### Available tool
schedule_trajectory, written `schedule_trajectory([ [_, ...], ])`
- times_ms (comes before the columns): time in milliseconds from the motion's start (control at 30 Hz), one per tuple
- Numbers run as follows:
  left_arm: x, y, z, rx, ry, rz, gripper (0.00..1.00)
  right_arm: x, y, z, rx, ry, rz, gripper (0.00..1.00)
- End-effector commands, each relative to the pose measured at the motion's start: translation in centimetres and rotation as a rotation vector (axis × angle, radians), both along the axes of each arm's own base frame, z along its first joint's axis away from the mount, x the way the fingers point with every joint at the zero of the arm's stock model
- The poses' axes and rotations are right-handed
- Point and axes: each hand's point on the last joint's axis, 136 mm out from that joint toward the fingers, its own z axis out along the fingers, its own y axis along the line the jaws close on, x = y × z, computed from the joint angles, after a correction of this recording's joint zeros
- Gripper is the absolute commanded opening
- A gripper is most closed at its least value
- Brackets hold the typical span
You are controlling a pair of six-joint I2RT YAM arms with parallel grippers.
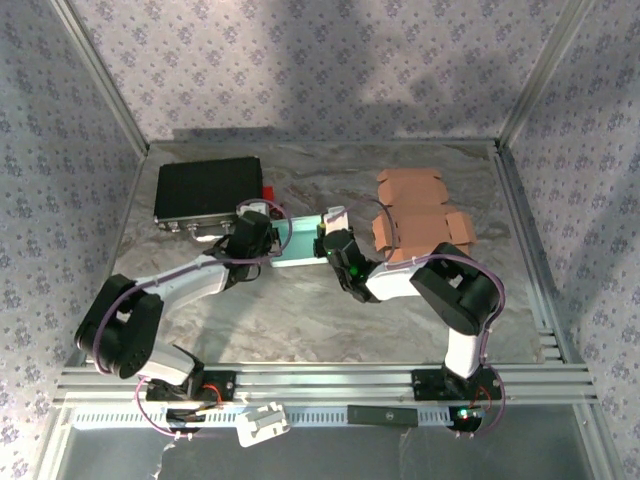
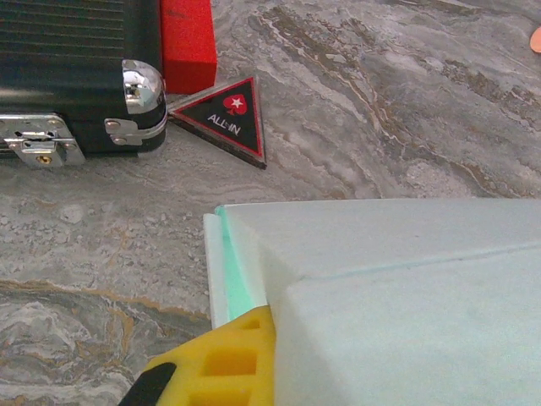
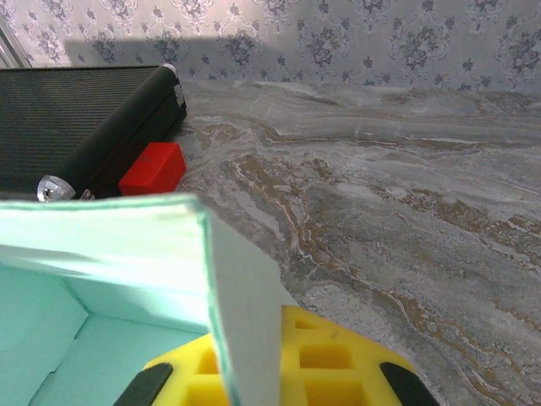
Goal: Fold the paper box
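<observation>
The paper box (image 1: 300,243), pale mint and white, lies half formed on the marble table between my two grippers. My left gripper (image 1: 264,238) is shut on the box's left end. In the left wrist view a yellow finger (image 2: 215,364) presses against the box wall (image 2: 397,288), and the other finger is hidden behind it. My right gripper (image 1: 336,243) is shut on an upright flap at the right end. In the right wrist view that flap (image 3: 245,296) stands between the yellow fingers (image 3: 338,364), with the box's mint inside (image 3: 76,338) to the left.
A black case (image 1: 208,192) lies at the back left with a red block (image 1: 268,192) beside it. A black triangular "ALL-IN" token (image 2: 228,118) rests near the case. Flat brown cardboard blanks (image 1: 415,215) lie at the back right. Metal frame rails border the table.
</observation>
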Motion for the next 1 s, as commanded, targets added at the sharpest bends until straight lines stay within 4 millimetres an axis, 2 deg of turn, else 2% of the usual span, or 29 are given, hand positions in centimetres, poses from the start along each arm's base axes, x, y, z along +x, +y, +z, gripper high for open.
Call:
schedule_trajectory([
  [0,-2.3,-2.8,-0.1,-0.081,0.025,-0.109,0.00,-2.6,2.6,-1.2,-0.004,0.052,0.124,0.08],
  [167,-3.2,-2.1,-1.4,-0.050,0.044,-0.100,0.00,-3.3,2.5,-0.8,-0.010,0.055,0.113,0.10],
  [300,-3.6,-2.1,-1.5,-0.026,0.037,-0.105,0.00,-3.6,2.6,-0.3,-0.011,0.056,0.115,0.17],
  [467,-4.0,-1.9,-2.0,0.029,0.045,-0.103,0.00,-4.2,2.5,1.0,-0.001,0.093,0.130,0.39],
  [667,-4.2,-1.8,-2.4,0.059,0.048,-0.093,0.00,-6.0,2.4,1.5,0.045,0.194,0.177,0.57],
  [800,-4.1,-2.1,-2.4,0.073,0.048,-0.092,0.00,-7.3,2.2,1.4,0.086,0.266,0.184,0.74],
  [900,-4.0,-2.2,-2.5,0.083,0.051,-0.088,0.00,-8.1,2.2,1.7,0.138,0.295,0.188,0.79],
  [967,-4.0,-2.3,-2.5,0.087,0.050,-0.085,0.00,-8.5,2.3,1.9,0.160,0.313,0.197,0.89],
])
